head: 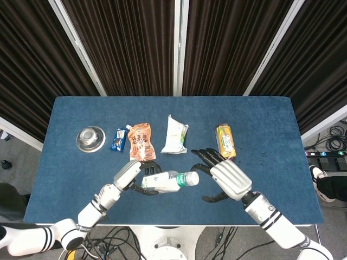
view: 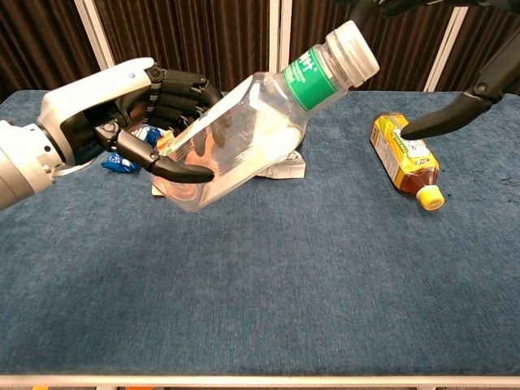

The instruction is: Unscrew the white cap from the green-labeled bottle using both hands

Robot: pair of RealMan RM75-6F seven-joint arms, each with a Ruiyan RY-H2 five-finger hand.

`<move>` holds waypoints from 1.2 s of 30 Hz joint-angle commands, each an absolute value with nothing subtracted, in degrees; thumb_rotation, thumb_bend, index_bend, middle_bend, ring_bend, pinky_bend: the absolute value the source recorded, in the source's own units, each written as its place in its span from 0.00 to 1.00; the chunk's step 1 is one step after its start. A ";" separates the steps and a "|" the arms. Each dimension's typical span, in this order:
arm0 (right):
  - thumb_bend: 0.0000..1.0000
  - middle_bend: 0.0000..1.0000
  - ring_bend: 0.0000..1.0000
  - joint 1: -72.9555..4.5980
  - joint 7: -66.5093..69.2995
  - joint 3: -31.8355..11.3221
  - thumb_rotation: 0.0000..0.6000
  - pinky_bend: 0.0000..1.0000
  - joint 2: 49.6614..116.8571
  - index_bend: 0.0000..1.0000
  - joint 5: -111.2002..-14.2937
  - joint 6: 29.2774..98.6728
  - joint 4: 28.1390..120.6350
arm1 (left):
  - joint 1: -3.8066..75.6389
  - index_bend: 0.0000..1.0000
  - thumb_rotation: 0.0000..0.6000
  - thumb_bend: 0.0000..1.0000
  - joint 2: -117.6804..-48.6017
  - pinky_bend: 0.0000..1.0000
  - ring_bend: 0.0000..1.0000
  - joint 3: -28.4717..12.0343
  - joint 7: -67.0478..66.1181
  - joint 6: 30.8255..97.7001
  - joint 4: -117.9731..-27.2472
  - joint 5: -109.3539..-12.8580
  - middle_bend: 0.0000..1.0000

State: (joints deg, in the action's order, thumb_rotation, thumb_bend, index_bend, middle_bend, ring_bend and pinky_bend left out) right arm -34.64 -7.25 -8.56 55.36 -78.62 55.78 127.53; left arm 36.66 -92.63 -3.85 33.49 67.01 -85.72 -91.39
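Left hand (view: 122, 122) first: we had it wrapped around the lower body of the green-labeled bottle (view: 244, 134), holding it clear of the table (head: 260, 124) and tilted, neck up and pointing right. Its white cap (view: 353, 50) was on the neck, just beyond the green label, so as far as we could judge no unscrewing had been completed.

Our right hand (head: 225, 176) hung just right of the cap with its fingers spread and nothing in them; in the chest view only dark fingertips showed at the upper right. Whether any fingertip touched the cap we could not tell.

We judged the task at its early stage: the bottle was lifted and presented, and closing on the cap and twisting it off remained.

Farther out lay a yellow-capped tea bottle (view: 405, 158) to the right, then a white packet (head: 175, 134), an orange pouch (head: 141, 141), a blue wrapper (head: 118, 139) and a steel bowl (head: 90, 137) at far left.
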 commanded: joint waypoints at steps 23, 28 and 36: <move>0.01 0.04 0.00 -34.91 -10.21 -9.31 0.98 0.00 56.61 0.30 -78.90 58.57 127.30 | 37.19 0.68 1.00 0.43 -92.88 0.56 0.58 -3.44 33.69 66.75 -85.44 -91.24 0.64; 0.01 0.04 0.00 -34.87 -10.31 -8.85 0.98 0.00 56.48 0.30 -77.42 58.07 126.74 | 36.97 0.68 1.00 0.43 -92.80 0.56 0.58 -3.66 33.83 67.35 -85.56 -91.02 0.64; 0.01 0.04 0.00 -34.79 -10.05 -8.15 0.98 0.00 56.79 0.30 -78.21 57.78 126.54 | 37.19 0.69 1.00 0.43 -92.75 0.56 0.58 -3.80 33.84 67.08 -85.63 -90.75 0.64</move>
State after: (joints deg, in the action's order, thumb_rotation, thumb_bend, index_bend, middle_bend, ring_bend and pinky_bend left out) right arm -34.79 -10.06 -8.15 56.78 -78.20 57.78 126.55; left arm 37.19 -92.77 -3.81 33.84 67.07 -85.60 -90.73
